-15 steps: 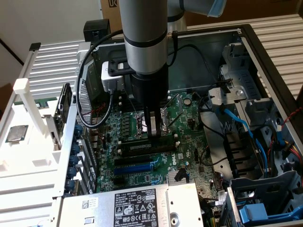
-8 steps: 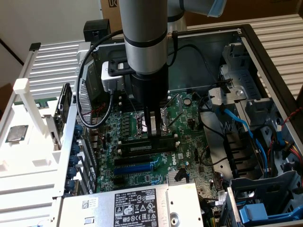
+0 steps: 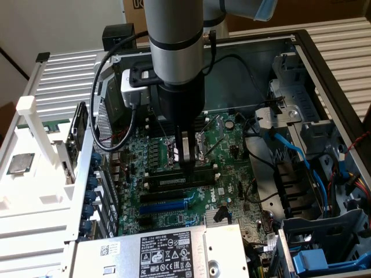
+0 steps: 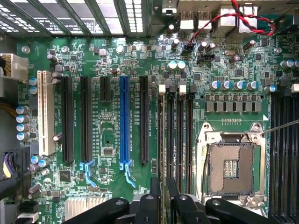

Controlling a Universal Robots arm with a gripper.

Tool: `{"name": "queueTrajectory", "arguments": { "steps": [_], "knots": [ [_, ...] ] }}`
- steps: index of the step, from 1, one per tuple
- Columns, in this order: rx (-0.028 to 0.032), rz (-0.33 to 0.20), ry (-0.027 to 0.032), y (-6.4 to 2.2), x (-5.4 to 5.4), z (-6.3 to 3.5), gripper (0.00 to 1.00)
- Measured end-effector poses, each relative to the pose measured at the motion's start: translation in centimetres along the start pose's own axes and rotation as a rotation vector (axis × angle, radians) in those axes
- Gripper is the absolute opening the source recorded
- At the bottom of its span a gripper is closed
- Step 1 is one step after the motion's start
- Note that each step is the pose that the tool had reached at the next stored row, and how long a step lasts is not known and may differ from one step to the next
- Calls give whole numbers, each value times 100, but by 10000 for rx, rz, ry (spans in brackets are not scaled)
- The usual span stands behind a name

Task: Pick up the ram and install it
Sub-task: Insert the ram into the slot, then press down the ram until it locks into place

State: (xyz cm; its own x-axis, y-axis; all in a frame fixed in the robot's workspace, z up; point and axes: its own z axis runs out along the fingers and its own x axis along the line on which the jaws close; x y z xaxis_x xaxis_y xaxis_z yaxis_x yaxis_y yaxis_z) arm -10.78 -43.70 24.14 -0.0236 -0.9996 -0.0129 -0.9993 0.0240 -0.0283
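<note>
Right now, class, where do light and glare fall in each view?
Exterior view: a bright sheen runs down the arm's silver barrel, while the motherboard beneath sits dimmer. Wrist view: the motherboard is evenly lit, with glints on the CPU socket frame.

Crowded open computer case with the robot arm reaching down onto the motherboard.

Taking the empty processor socket [image 3: 191, 142] as the landmark: the gripper [image 3: 186, 161] stands just in front of it, over the black memory slots [image 3: 174, 180], with its fingers slightly apart. Past the socket toward the exterior view's right, loose black and blue cables [image 3: 293, 153] and a grey drive cage [image 3: 290, 87] block the way. Nearer the camera, the power supply box [image 3: 165, 252] rises like a wall. Toward the exterior view's left, the perforated case wall [image 3: 103, 124] closes in. The room above the blue slot [image 3: 165, 205] stays open.
</note>
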Motion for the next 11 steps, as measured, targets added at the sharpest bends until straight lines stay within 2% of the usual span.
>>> {"name": "queueTrajectory", "arguments": {
  "steps": [11],
  "knots": [
    [2, 1, 0, 0, 0, -10, 20]
  ]
}}
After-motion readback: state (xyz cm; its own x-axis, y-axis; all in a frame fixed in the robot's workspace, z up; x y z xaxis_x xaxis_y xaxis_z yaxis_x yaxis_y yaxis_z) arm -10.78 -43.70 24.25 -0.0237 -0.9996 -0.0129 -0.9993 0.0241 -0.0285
